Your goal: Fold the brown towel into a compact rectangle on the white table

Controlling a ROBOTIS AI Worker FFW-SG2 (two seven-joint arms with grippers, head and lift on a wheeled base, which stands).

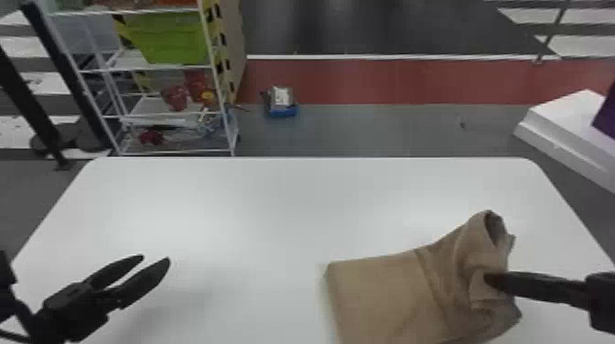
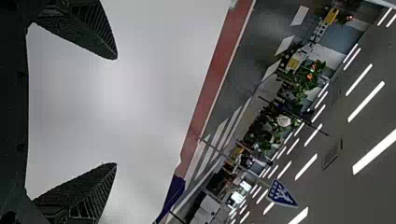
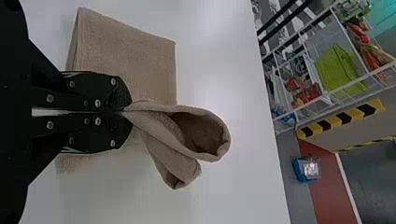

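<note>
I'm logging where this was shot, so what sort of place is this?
Perhaps an indoor workshop or demonstration hall: there's a white wire shelf holding bins, a marked-off red floor strip, and long ceiling lights.

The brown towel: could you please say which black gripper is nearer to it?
Right: the right gripper pinches the bunched end of the towel; the left gripper hovers over the white table to the towel's left.

The left tool [image 1: 156,259] gapes wide above the white table [image 2: 135,102].
</note>
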